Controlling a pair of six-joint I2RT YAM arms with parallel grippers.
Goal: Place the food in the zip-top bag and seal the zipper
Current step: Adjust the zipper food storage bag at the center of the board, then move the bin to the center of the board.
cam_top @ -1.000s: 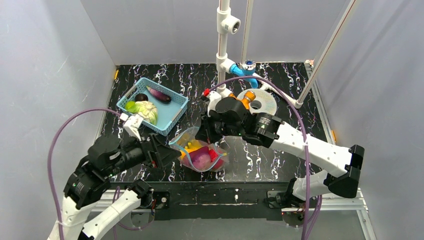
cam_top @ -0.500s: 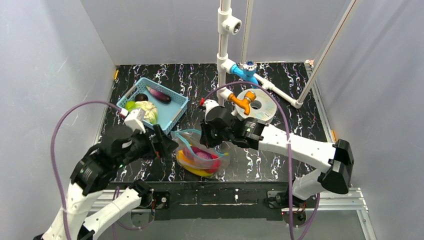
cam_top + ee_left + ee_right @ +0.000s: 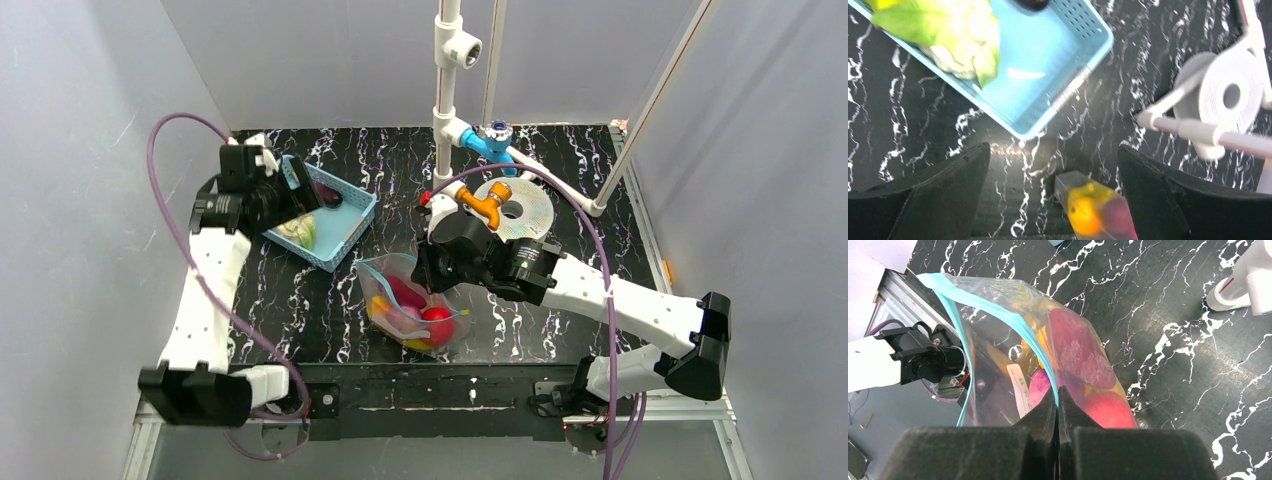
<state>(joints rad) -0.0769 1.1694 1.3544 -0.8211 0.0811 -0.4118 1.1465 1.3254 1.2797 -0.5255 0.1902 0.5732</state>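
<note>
The zip-top bag [image 3: 410,305] lies near the table's front middle, mouth open, with pink, red and yellow food [image 3: 1075,350] inside and a white label [image 3: 1018,387]. My right gripper [image 3: 428,275] [image 3: 1058,390] is shut on the bag's mouth edge, pinching the teal zipper [image 3: 1020,325]. My left gripper [image 3: 290,205] [image 3: 1053,150] hangs open and empty above the near corner of the blue basket [image 3: 340,235] [image 3: 1048,75], well apart from the bag [image 3: 1098,212]. The basket holds a pale green cabbage [image 3: 300,228] [image 3: 963,40] and a dark eggplant [image 3: 328,195], partly hidden by the left arm.
A white pipe stand [image 3: 445,90] with a blue fitting and an orange tap rises at the back middle, beside a grey disc [image 3: 515,205] [image 3: 1230,92]. Grey walls close in the left, back and right sides. The right arm stretches across the table's right half.
My left gripper has left the bag's mouth, opened wider and swung down and back over the basket. The right gripper stays shut on the zipper edge; the bag shifted slightly right.
</note>
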